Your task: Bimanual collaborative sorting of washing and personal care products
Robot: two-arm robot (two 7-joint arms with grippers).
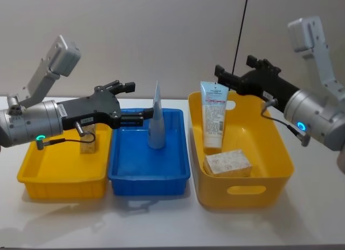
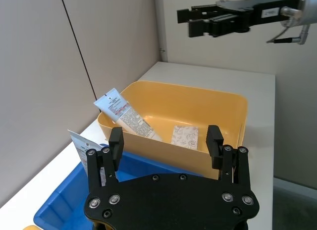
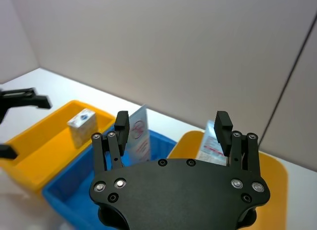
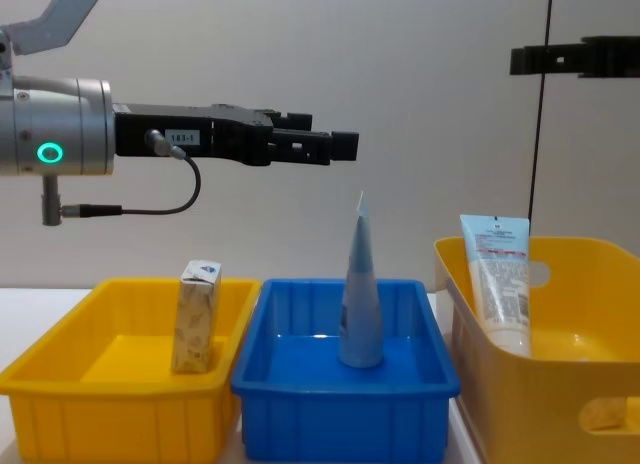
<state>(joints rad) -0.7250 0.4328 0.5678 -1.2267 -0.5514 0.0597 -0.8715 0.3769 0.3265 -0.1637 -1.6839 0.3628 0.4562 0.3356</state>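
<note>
Across the white worktop (image 1: 161, 228) three plastic bins sit in a row, and the blue bin (image 1: 149, 180), a shallow glossy tray with rounded corners, serves as the landmark in the middle. Standing upright inside it on its cap end is the plain blue-grey squeeze tube (image 1: 156, 120), a smooth cone tapering to a flat crimped tip.

Touching the blue bin on the robot's left is a shallow yellow bin (image 1: 59, 182). The small beige speckled carton (image 4: 195, 317), a rectangular cardboard box with a flat whitish top, stands upright in it.

Just beside the blue bin on the robot's right stands a deeper yellow bin (image 1: 248, 192) with oval handle cut-outs in its walls. The white squeeze tube (image 1: 214, 115) with red-blue print leans cap-down against the wall nearest the blue bin, its flat crimped end poking above the rim. On the floor of this bin lies the flat grey-white marbled box (image 1: 228, 162), close to the tube's foot.

The left end effector (image 1: 129, 102), matte black with blocky fingers, hangs in the air above the blue bin's left edge, released, fingers spread and grasping nothing. The right end effector (image 1: 220, 75), the same black build on a silver-grey arm, hovers high above the far side of the deep yellow bin, well to the right of the blue bin; the right wrist view shows its fingers apart and empty.
</note>
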